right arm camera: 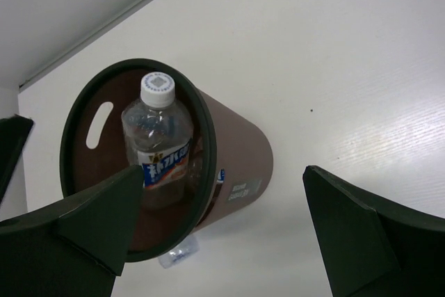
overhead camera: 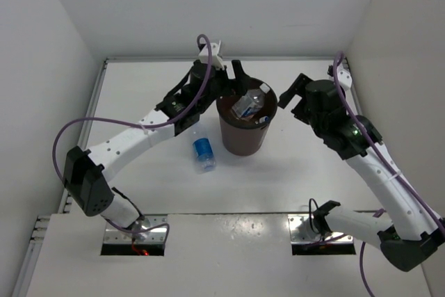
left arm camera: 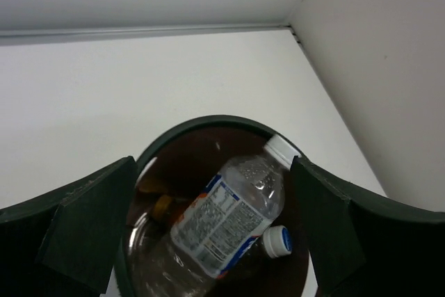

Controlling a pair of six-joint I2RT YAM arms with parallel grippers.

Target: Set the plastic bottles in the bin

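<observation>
Left arm (overhead camera: 132, 137): white-segmented with a purple cable; reaching from its base at the near edge toward the far middle of the table.
Right arm (overhead camera: 389, 179): same build; bending in from the right side toward the bin.
White table (overhead camera: 139, 193): carrying the bin and one loose bottle.
Dark brown round tapered plastic bin (overhead camera: 243, 137) (left arm camera: 201, 124) (right arm camera: 236, 151): standing upright mid-table between the two grippers; one handle slot is showing near the rim in the right wrist view.
Left gripper (overhead camera: 229, 78) (left arm camera: 214, 165): hanging over the bin's far-left rim, jaws spread wide, carrying nothing.
Right gripper (overhead camera: 290, 102) (right arm camera: 222, 172): hovering just beside the bin's right rim, jaws spread wide, nothing between them.
Clear plastic bottle with white-blue label and white cap (overhead camera: 247, 106) (left arm camera: 229, 217) (right arm camera: 158, 137): leaning inside the bin, cap up against the wall, resting on top of the others.
Clear plastic bottle with blue label (overhead camera: 203, 151): lying on its side on the table, outside the bin, just beside its left wall; contact cannot be told.
Plain clear bottle with blue-ringed white cap (left arm camera: 278, 241): lying in the bin under the labelled one.
Short orange bottle (left arm camera: 163, 206): sitting deep in the bin, mostly hidden.
</observation>
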